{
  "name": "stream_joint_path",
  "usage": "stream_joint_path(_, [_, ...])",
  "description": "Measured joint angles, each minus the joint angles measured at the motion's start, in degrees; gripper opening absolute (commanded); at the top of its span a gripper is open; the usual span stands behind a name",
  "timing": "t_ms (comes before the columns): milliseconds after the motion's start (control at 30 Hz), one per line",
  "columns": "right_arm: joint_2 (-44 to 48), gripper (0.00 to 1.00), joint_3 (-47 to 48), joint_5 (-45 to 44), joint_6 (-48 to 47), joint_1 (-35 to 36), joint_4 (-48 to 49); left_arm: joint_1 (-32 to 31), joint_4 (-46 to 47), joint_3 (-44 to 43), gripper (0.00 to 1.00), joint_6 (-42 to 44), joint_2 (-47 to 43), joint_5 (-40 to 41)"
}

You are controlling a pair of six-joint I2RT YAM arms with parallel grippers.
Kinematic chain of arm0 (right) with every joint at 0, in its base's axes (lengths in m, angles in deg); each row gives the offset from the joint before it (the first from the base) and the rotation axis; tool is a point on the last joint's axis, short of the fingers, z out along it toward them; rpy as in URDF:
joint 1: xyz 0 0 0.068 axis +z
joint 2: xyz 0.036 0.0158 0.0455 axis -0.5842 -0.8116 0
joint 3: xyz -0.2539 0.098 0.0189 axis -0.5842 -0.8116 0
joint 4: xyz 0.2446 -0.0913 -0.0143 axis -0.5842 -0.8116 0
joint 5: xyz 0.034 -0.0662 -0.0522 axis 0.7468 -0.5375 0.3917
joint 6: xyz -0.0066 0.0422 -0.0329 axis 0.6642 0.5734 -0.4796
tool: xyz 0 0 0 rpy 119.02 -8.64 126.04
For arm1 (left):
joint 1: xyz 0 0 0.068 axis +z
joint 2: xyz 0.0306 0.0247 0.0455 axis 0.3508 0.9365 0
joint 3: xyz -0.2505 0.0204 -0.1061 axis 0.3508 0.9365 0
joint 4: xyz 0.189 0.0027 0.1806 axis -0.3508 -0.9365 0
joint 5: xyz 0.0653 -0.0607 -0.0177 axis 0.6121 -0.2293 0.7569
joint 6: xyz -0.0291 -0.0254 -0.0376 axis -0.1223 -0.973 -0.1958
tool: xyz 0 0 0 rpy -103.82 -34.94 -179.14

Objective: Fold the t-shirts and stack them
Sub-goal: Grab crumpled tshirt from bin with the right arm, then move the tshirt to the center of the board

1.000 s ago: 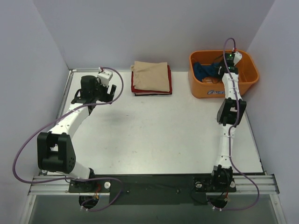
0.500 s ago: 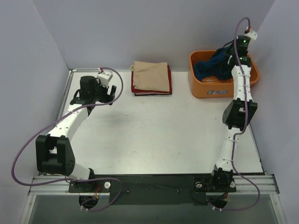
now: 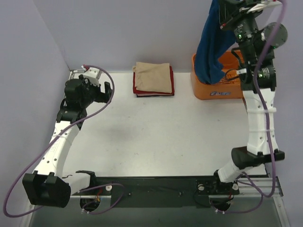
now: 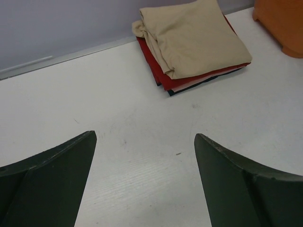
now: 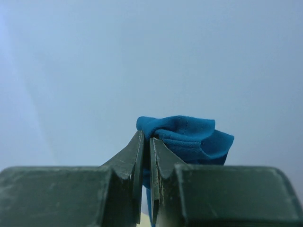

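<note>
Right gripper [image 3: 226, 18]: jaws clamped together on a bunched fold of the dark blue t-shirt [image 3: 213, 45], held up high in front of the back wall. The wrist cam agrees: the fingers [image 5: 128, 163] almost meet, with a wad of blue cloth pinched at the tips and bulging out just beyond them.

The rest of that shirt hangs straight down below the gripper as one long drape. Its lower end reaches the orange tub [image 3: 222, 91], which sits directly underneath. I can't tell if the hem touches the inside of the tub or hangs just clear, because the cloth blocks that spot.

Left gripper [image 4: 144, 139]: jaws wide apart with nothing between them, over bare table [image 3: 156, 137].

The folded stack lies ahead of the left gripper and a bit to its right, well apart from the fingertips:
- beige t-shirt [image 4: 194, 35] on top
- red t-shirt [image 4: 154, 61] under it
- a thin pale layer below the red
- dark t-shirt [image 4: 189, 88] at the bottom, only its edge showing

The stack's edges are roughly aligned, with the beige one slightly rumpled at its left corner. A corner of the tub shows beyond the stack, further to the right of this gripper.
</note>
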Motion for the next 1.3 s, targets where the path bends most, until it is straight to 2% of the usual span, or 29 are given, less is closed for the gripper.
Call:
stream_joint_path(167, [11.4,0.0,-2.4,8.7,0.2,9.8,7.8,-0.8,0.0,0.9,0.97,-1.6,-4.1,0.0])
stream_joint_path(267, [15.0,0.0,-1.9,13.5,0.4,17.2,10.6,-1.6,0.0,1.1,0.97,-1.7,-5.0,0.5])
stream_joint_path(367, [17.9,0.0,-3.7,14.4,0.3,22.7,10.6,-2.5,0.0,1.2,0.97,-2.0,-5.7,2.0])
stream_joint_path(467, [21.6,0.0,-11.8,10.9,-0.2,25.9,9.6,-3.5,0.0,1.2,0.97,-2.1,-6.8,4.0])
stream_joint_path(567, [23.6,0.0,-23.0,3.2,-0.1,27.5,6.8,-4.8,0.0,1.2,0.97,-0.9,-8.3,6.1])
stream_joint_path(667, [21.9,0.0,-33.0,-4.9,1.7,27.9,1.9,-5.4,-0.1,1.2,0.96,1.0,-9.1,6.5])
stream_joint_path(767, [17.4,0.0,-42.4,-10.7,5.0,27.8,-1.9,-5.5,-0.4,1.3,0.91,3.0,-8.8,6.1])
stream_joint_path(800, [15.3,0.03,-45.4,-11.6,6.7,27.5,-3.6,-5.5,-0.7,1.3,0.89,3.3,-8.6,5.8])
stream_joint_path(833, [12.8,0.28,-47.7,-11.7,8.2,26.9,-5.4,-5.5,-1.2,1.3,0.87,3.7,-8.1,5.2])
stream_joint_path(900, [6.4,0.48,-49.2,-10.3,11.8,24.8,-10.3,-5.5,-2.9,1.0,0.84,4.2,-6.4,3.3])
stream_joint_path(1033, [-6.5,0.6,-44.5,-8.2,14.2,18.3,-20.0,-5.9,-9.1,-1.4,0.83,4.4,-1.0,0.2])
stream_joint_path(1100, [-8.6,0.6,-43.9,-11.0,13.2,15.9,-24.5,-6.3,-11.5,-2.6,0.83,3.8,1.0,-0.5])
stream_joint_path(1167, [-7.0,0.6,-45.4,-13.1,12.1,15.1,-28.3,-6.7,-12.9,-2.8,0.81,2.8,1.3,-1.0])
stream_joint_path(1300, [5.2,0.61,-56.7,-13.3,10.9,16.1,-33.5,-7.2,-13.9,-1.3,0.81,-0.2,0.0,-3.0])
